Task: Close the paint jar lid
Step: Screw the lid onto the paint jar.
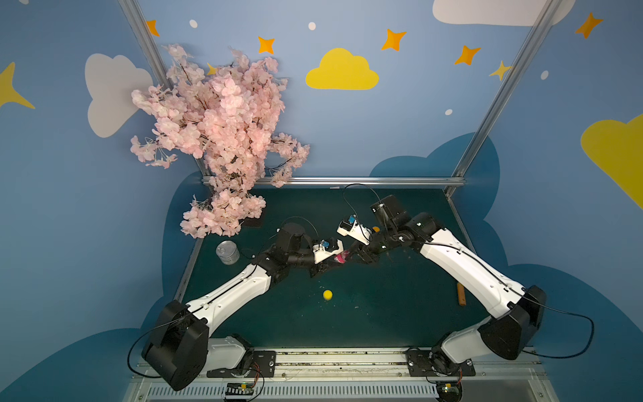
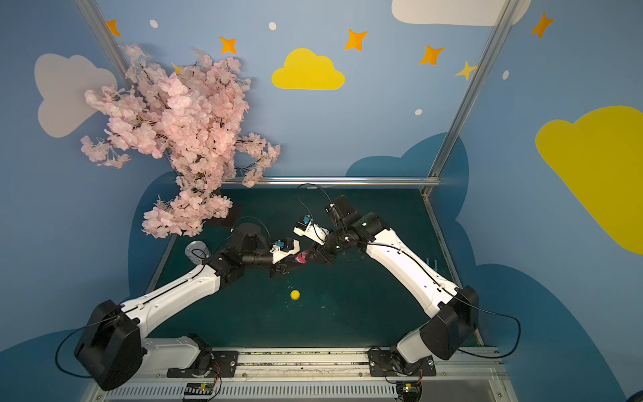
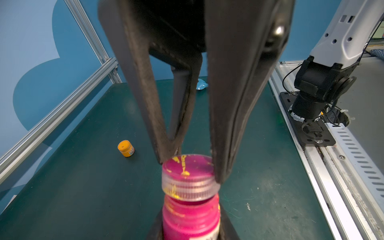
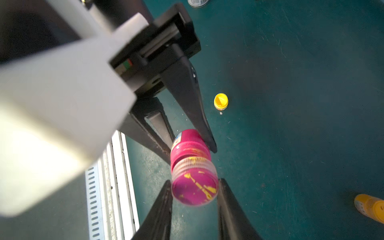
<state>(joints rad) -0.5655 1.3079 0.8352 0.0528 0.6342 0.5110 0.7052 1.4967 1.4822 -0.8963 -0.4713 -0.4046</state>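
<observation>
Above the green desk, past a small yellow paint pot, the left end effector pinches the pink plastic paint jar in the air and the right end effector pinches its clear round lid. The lid looks on but maybe loose; next, twist it tight.

No legible text anywhere.
- Magenta paint jar: corner of a white-and-blue label on its body, print too blurred to read.
- Orange paint jar: small label patch on its side, characters too small to read.
- Yellow paint jar: label band round its body, unreadable.
- Metal can: barcode stripes and tiny print, cut off at the frame edge, not readable.
</observation>
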